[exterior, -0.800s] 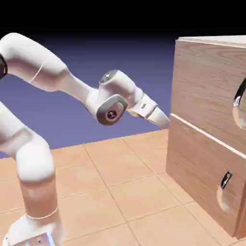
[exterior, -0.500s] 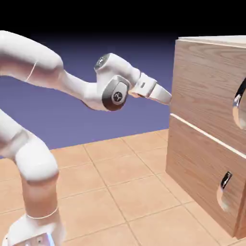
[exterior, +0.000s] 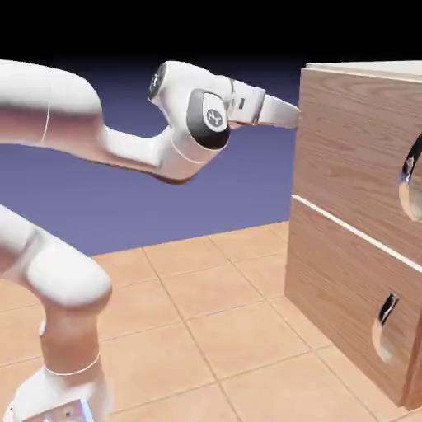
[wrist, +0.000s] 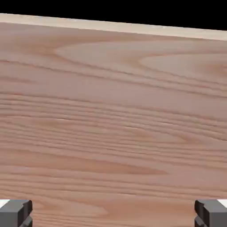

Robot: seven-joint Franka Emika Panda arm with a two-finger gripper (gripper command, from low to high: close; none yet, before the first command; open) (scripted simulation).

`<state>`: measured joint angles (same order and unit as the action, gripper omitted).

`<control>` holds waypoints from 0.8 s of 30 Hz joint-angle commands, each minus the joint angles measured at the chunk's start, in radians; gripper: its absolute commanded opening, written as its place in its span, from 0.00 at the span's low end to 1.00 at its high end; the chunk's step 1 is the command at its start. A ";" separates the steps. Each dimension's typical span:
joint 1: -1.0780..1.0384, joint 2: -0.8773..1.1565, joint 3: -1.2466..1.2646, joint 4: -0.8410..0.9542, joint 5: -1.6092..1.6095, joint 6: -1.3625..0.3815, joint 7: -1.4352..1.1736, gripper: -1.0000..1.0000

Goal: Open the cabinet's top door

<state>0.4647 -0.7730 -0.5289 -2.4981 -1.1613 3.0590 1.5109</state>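
The tabletop is covered in square terracotta-coloured tiles, set apart by thin, paler grout lines that run slantwise across the exterior view. It fills the lower part of that view, from the left edge to the right, and nothing loose lies on its visible tiles. Its far edge meets the backdrop along a slanted line that rises toward the exterior view's right. The backdrop is a plain blue-violet surface, lighter low down near the tiles and deepening toward the top, where it fades into flat black along the upper edge. A narrow black band also crosses the top of the hand view.
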 commanded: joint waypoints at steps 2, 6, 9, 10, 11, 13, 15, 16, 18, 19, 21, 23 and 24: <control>0.034 -0.015 -0.040 0.023 -0.087 0.002 0.058 0.50; 0.102 -0.046 -0.119 0.070 -0.261 0.005 0.173 0.50; 0.153 -0.068 -0.178 0.105 -0.392 0.007 0.260 0.50; 0.170 -0.076 -0.198 0.117 -0.435 0.008 0.288 0.50; 0.187 -0.084 -0.218 0.129 -0.479 0.009 0.317 0.50; 0.220 -0.099 -0.258 0.152 -0.566 0.011 0.375 0.50; 0.254 -0.114 -0.297 0.175 -0.653 0.012 0.433 0.50; 0.271 -0.122 -0.317 0.187 -0.696 0.013 0.461 0.50; 0.305 -0.137 -0.357 0.210 -0.783 0.015 0.519 0.50; 0.322 -0.144 -0.376 0.222 -0.827 0.016 0.548 0.50; 0.356 -0.160 -0.416 0.245 -0.914 0.017 0.606 0.50; 0.390 -0.175 -0.456 0.269 -1.000 0.019 0.663 0.50; 0.407 -0.183 -0.475 0.280 -1.044 0.020 0.692 0.50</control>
<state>0.8716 -0.9555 -1.0043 -2.2177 -2.2052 3.0787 2.2031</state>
